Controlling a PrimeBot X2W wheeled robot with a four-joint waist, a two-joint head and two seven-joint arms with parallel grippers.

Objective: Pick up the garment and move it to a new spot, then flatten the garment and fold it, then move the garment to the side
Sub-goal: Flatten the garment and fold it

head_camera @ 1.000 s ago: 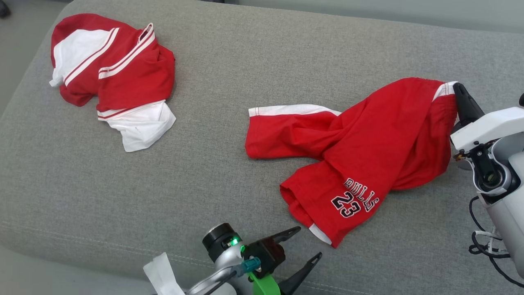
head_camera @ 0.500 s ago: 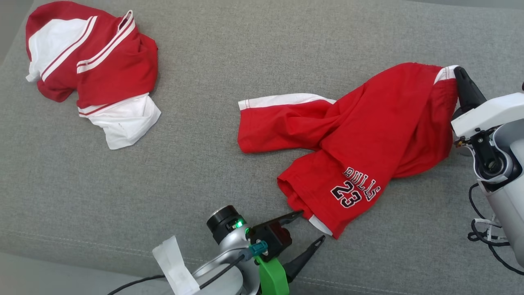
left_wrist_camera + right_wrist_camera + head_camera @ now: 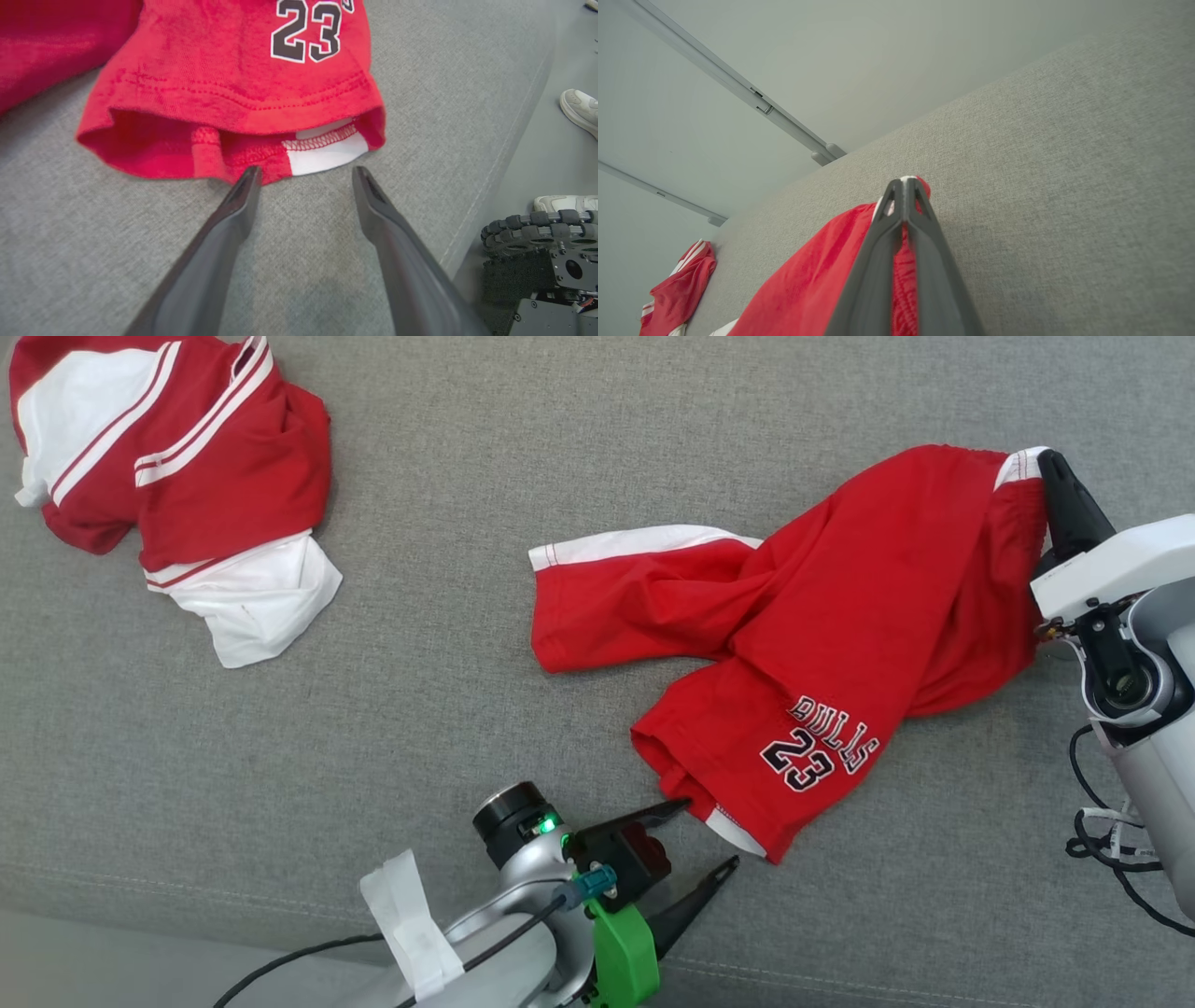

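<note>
The garment [image 3: 840, 616] is a pair of red shorts with white side stripes and "BULLS 23" printed on one leg, lying crumpled on the grey cushion [image 3: 420, 728]. My right gripper [image 3: 1047, 462] is shut on its waistband corner at the right; in the right wrist view the closed fingers [image 3: 905, 182] pinch red and white fabric [image 3: 808, 289]. My left gripper [image 3: 711, 833] stands open at the printed leg's hem. In the left wrist view its fingertips [image 3: 306, 172] flank the white stripe end of the hem [image 3: 233, 93], the left tip touching the cloth.
A second red and white garment [image 3: 187, 457] lies bunched at the cushion's far left, also in the right wrist view [image 3: 677, 289]. The cushion's front seam runs just behind my left arm. A person's shoe [image 3: 579, 109] and my wheeled base [image 3: 537, 228] are on the floor.
The head camera has shifted, sliding the scene up and left. My open left gripper has advanced to the hem of the printed leg. The right gripper keeps its hold on the waistband.
</note>
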